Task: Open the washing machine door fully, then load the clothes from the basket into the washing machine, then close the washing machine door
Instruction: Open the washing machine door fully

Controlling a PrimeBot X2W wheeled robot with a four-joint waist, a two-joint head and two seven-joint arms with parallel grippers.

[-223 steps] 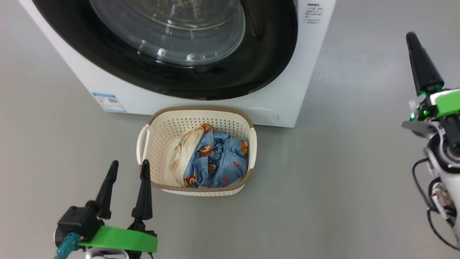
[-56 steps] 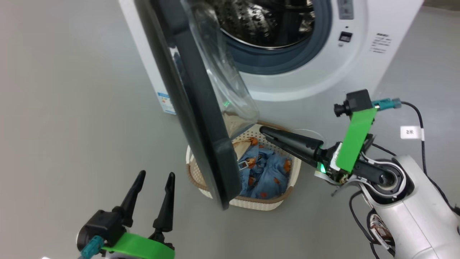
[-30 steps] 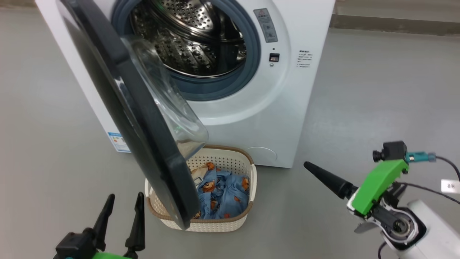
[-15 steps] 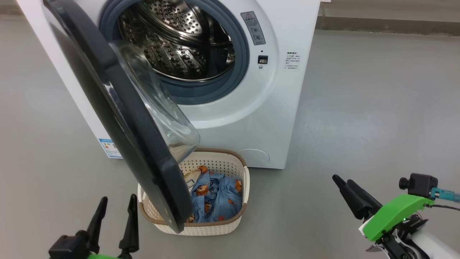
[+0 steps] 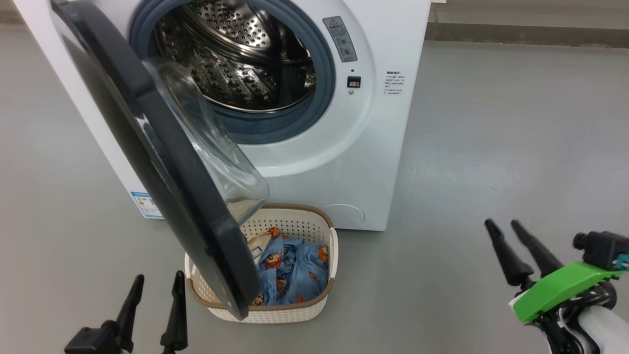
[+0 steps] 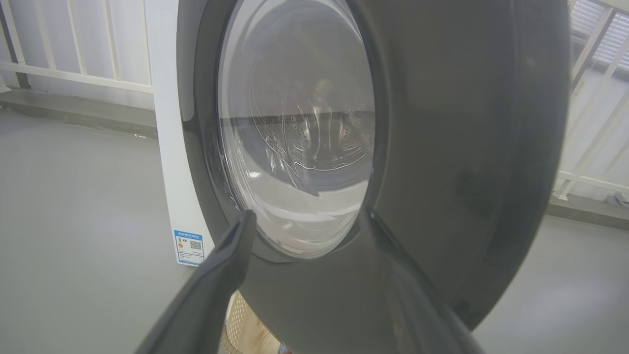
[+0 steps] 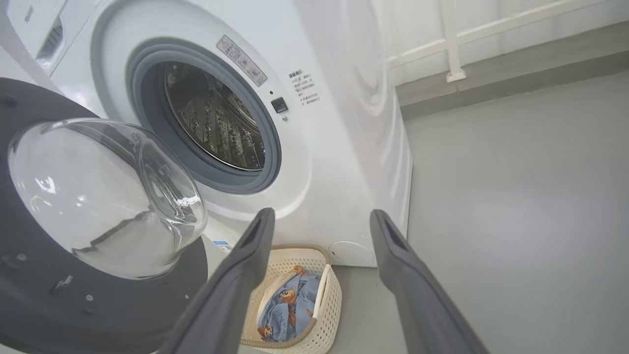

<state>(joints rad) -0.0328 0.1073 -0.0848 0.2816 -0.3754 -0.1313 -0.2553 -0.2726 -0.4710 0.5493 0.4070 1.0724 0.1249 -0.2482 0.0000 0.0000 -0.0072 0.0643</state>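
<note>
Washing machine door (image 5: 147, 147) half-swung at frame left over basket (image 5: 275, 312) holding clothes (image 5: 295, 270); left gripper (image 5: 159, 276), right gripper (image 5: 502, 224) spread, empty.

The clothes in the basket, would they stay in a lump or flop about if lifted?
Probably floppy: the clothes lie crumpled in soft folds, so they would likely drape and trail. They look thin, so likely light. A hanging end might catch on the basket rim.
</note>
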